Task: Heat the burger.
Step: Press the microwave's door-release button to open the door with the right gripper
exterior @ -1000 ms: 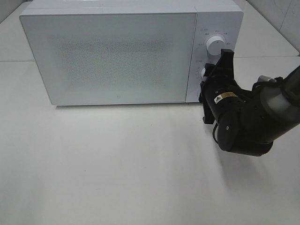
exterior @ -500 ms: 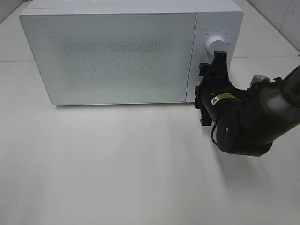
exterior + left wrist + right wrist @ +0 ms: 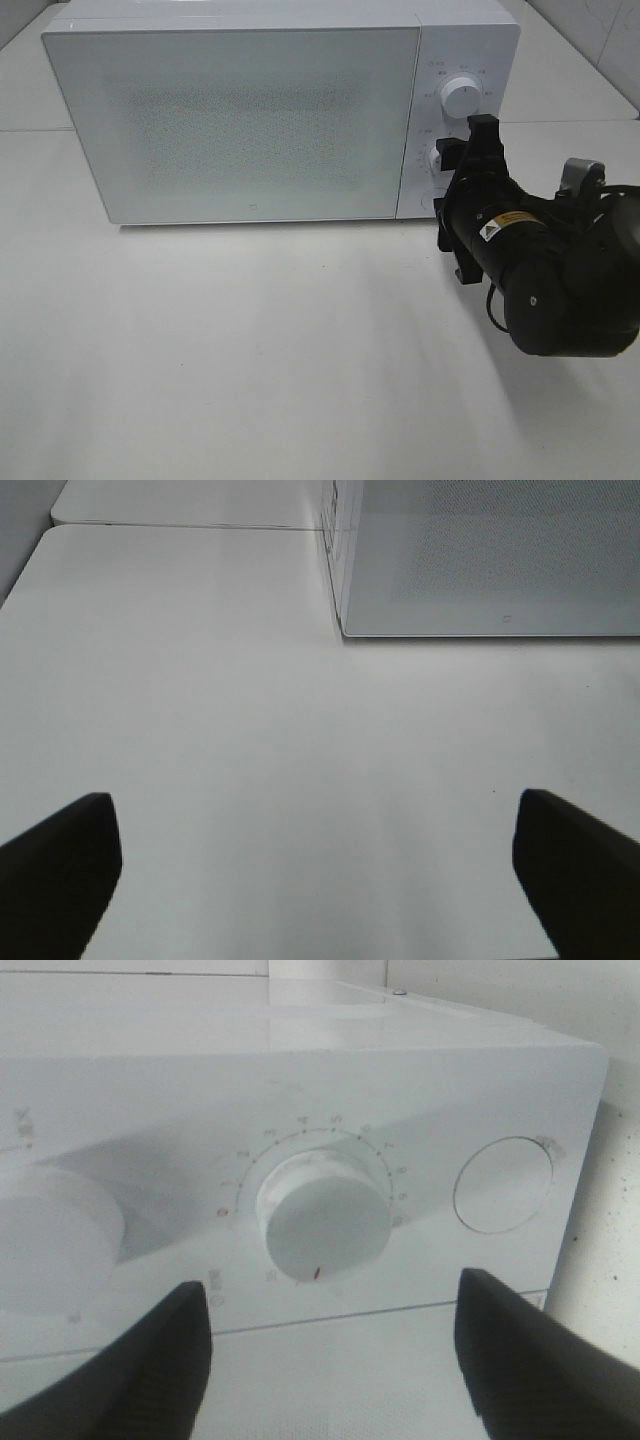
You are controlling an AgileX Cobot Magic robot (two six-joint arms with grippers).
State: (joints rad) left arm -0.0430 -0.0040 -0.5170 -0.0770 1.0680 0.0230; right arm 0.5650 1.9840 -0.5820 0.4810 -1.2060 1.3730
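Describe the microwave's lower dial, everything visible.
The lower dial is a round white knob, plastic by its look, on the control panel of the microwave, between the upper knob and a round button. A small red mark sits near its edge; ticks and numbers ring it. The right hand faces it, fingers spread either side, not touching.

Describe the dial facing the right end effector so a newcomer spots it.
Find the white box-shaped microwave, then its control strip right of the door. The round white dial sits below the other knob, with numbers around it and a red tick.
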